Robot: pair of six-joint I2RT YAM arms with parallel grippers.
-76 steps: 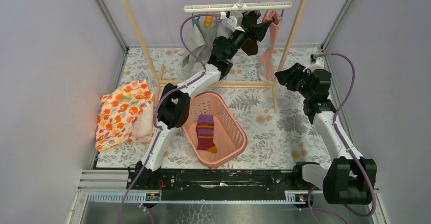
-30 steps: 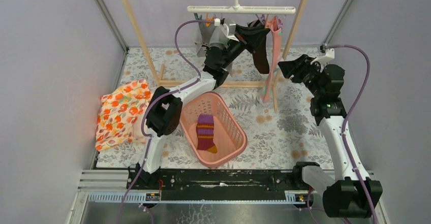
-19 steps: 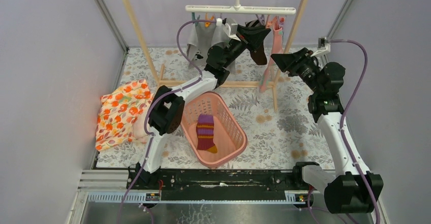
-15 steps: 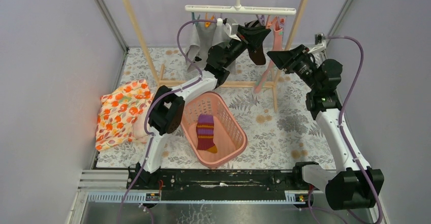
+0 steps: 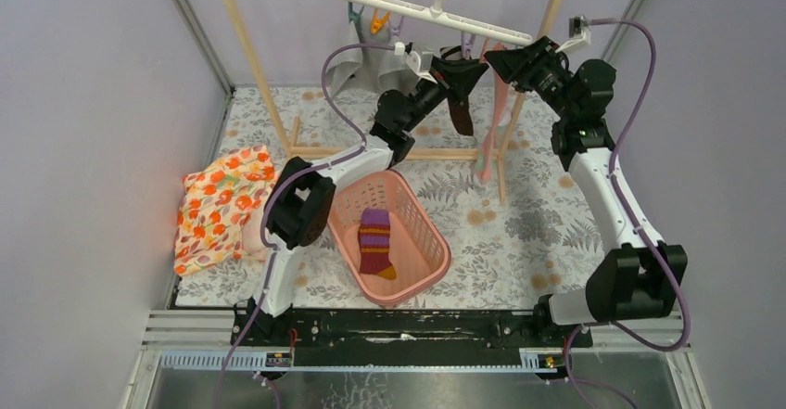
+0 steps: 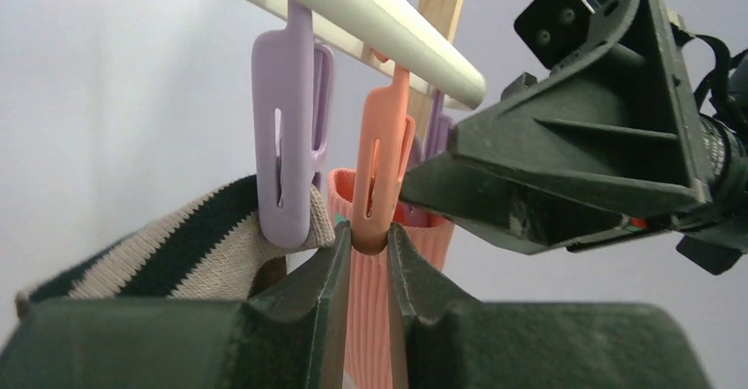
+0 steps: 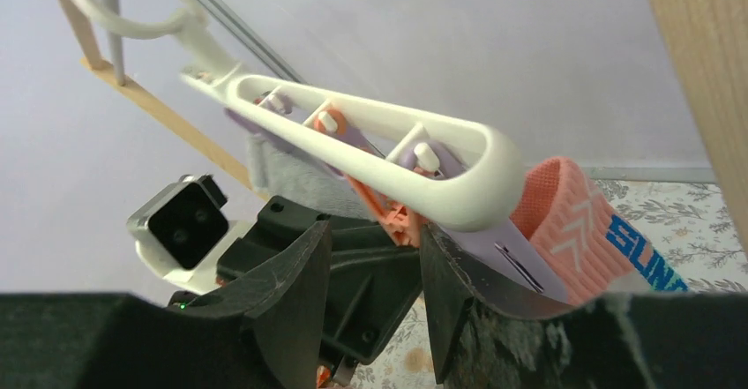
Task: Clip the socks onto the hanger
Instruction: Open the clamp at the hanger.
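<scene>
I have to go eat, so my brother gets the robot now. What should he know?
Left hand: shut on the orange clip under the tilted hanger.
Right hand: open, just beneath the hanger's right end.
Purple striped sock: lying in the pink basket, unclipped.
Done: pink sock hangs from the hanger; dark sock seems held by the purple clip.
Left: pick up the striped sock and clip it on.

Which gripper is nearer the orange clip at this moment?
Left. The left gripper grips the orange clip at its lower tip; the right gripper, open, is just beneath the hanger end beside it.
</scene>
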